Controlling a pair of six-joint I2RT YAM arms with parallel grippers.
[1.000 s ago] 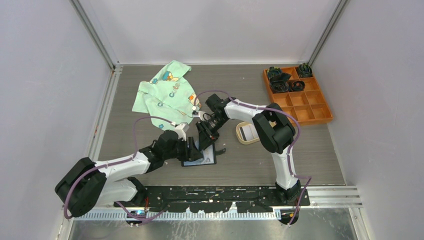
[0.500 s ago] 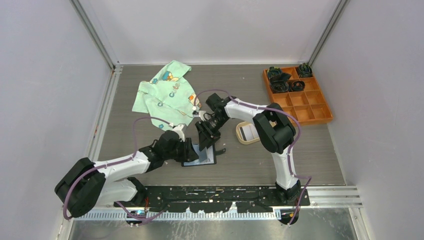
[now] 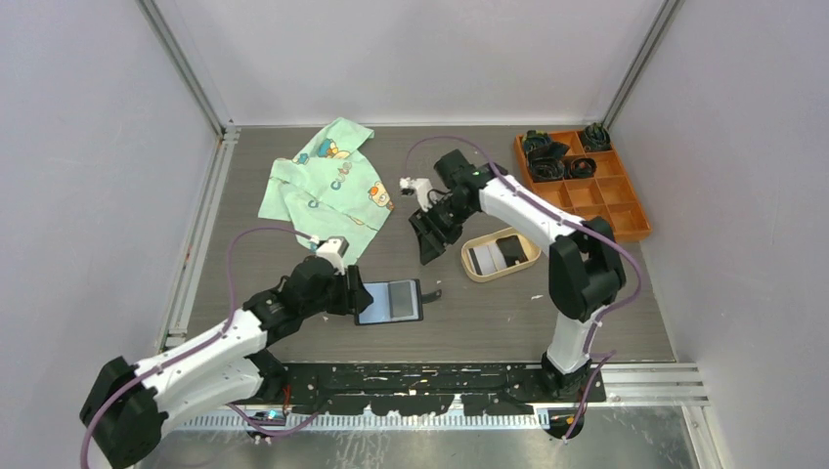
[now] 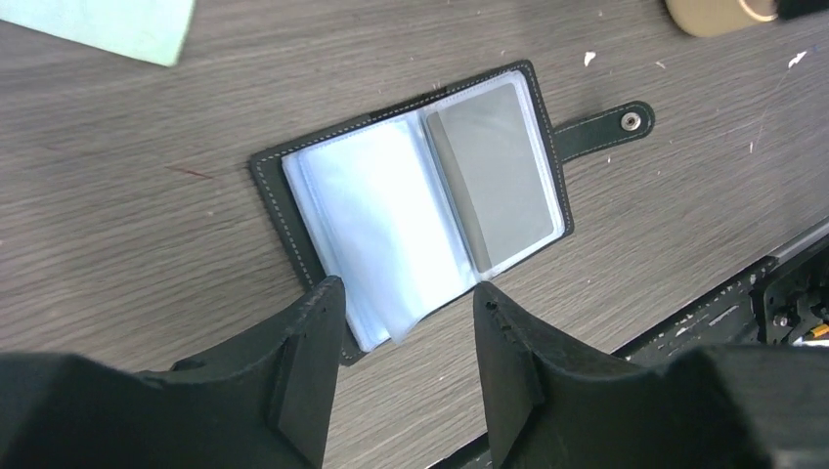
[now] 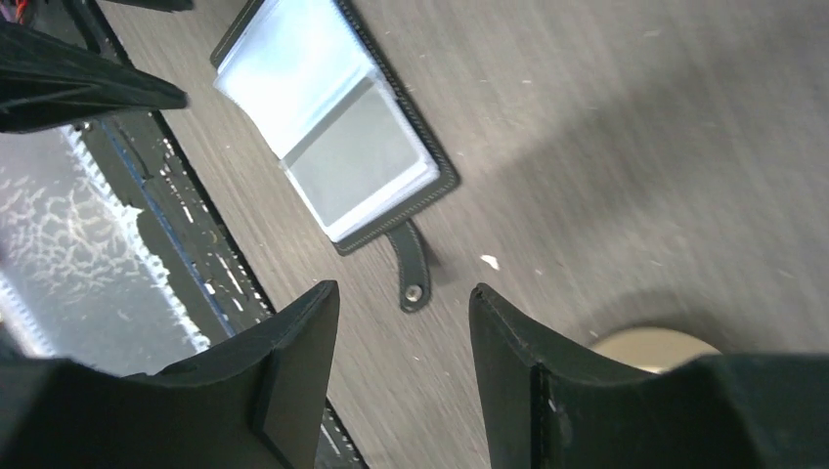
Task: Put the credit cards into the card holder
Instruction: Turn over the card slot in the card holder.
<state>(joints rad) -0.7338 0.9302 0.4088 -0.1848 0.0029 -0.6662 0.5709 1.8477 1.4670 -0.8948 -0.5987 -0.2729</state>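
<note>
The left end effector (image 3: pixel 355 297) is spread with nothing pinched, parked right at the left edge of the holder (image 3: pixel 391 301). From its wrist cam the fingers (image 4: pixel 308 362) straddle the near edge of the sleeves, but I can't tell if they actually touch. The holder lies open flat on the surface (image 3: pixel 489 322), with clear sleeves fanned out, a grey card (image 4: pixel 494 176) in the page on the tab (image 4: pixel 606 127) side, and the tab sticking out unsnapped. The right end effector (image 3: pixel 430 239) is spread too and empty, hanging above the surface between the green cloth (image 3: pixel 327 181) and the beige tray (image 3: pixel 467 266), just beside the tray. At least three cards (image 3: pixel 484 258) are in that tray, two whitish and one dark. There's an orange bin (image 3: pixel 587 186) in the far right corner.
</note>
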